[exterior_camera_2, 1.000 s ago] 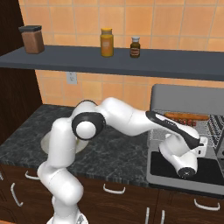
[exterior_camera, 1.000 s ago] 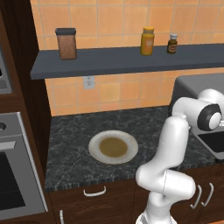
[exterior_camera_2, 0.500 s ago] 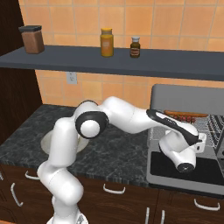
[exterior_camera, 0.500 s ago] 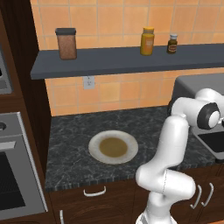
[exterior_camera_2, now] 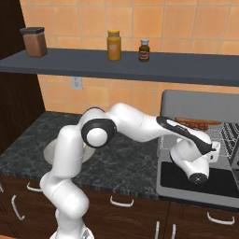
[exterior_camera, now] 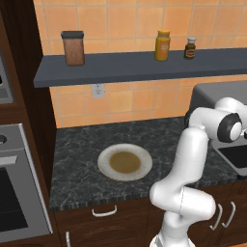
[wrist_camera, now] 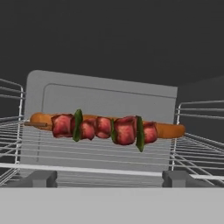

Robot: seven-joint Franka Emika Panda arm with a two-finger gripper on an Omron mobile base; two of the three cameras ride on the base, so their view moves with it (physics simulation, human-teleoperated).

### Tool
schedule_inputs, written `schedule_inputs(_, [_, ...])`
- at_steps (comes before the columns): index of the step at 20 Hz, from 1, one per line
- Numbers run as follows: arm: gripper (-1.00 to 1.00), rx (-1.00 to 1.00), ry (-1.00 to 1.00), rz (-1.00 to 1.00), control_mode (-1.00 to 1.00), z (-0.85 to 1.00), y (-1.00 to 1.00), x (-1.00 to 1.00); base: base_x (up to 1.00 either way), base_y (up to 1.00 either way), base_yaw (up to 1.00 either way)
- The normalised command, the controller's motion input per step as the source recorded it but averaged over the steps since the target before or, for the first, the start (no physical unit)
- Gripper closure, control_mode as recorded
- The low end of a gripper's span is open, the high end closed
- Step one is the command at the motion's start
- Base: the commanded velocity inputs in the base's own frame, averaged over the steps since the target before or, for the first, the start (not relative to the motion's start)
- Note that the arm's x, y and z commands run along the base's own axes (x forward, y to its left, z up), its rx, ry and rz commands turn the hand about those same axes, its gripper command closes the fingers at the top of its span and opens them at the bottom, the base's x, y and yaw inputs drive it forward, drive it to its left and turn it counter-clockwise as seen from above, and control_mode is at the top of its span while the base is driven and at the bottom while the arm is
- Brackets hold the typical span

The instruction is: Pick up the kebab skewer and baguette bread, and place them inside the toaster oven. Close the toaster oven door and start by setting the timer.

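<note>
The kebab skewer (wrist_camera: pixel 103 127), with red chunks and green slices, lies across the wire rack (wrist_camera: pixel 96 154) inside the toaster oven (exterior_camera_2: pixel 200 100). Right behind it lies the baguette bread (wrist_camera: pixel 169 130), its orange-brown ends sticking out on both sides. My gripper (wrist_camera: pixel 107 178) is open in front of the rack, a short way from the skewer, with nothing between its fingertips (wrist_camera: pixel 37 178). The toaster oven door (exterior_camera_2: pixel 196 183) hangs open, lying flat toward me under my hand. From the right base view both foods (exterior_camera_2: pixel 198 123) show as a strip in the oven's opening.
An empty white plate (exterior_camera: pixel 124 162) sits on the dark stone counter (exterior_camera: pixel 77 164) left of the arm. A shelf (exterior_camera_2: pixel 116 63) above holds a brown canister (exterior_camera_2: pixel 35 42), a yellow jar (exterior_camera_2: pixel 114 45) and a small dark bottle (exterior_camera_2: pixel 144 50). A large built-in oven (exterior_camera: pixel 14 193) stands far left.
My hand has barely shifted in front of the oven opening. The skewer and the baguette have moved a little deeper on the rack.
</note>
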Motion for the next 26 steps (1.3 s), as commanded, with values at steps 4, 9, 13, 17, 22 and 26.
schedule_inputs(4, [-1.00, -0.01, 0.00, 0.02, -1.00, 0.00, 0.07, 0.00, 0.00, 0.00, 0.00])
schedule_inputs(9, [-1.00, -0.03, -0.02, 0.02, -1.00, 0.00, 0.00, -0.06, 0.00, 0.00, 0.00])
schedule_inputs(13, [-1.00, 0.00, 0.00, 0.00, -1.00, 0.18, 0.00, -0.54, 0.00, 0.00, 0.00])
schedule_inputs(17, [-1.00, 0.00, 0.00, 0.00, -1.00, 0.35, 0.00, -0.53, 0.00, 0.00, 0.00])
schedule_inputs(22, [-1.00, 0.00, 0.05, 0.00, -1.00, 0.24, 0.00, -0.58, 0.00, 0.00, 0.00])
schedule_inputs(26, [-1.00, 0.02, 0.10, 0.00, -1.00, 0.01, 0.00, -0.59, 0.00, 0.00, 0.00])
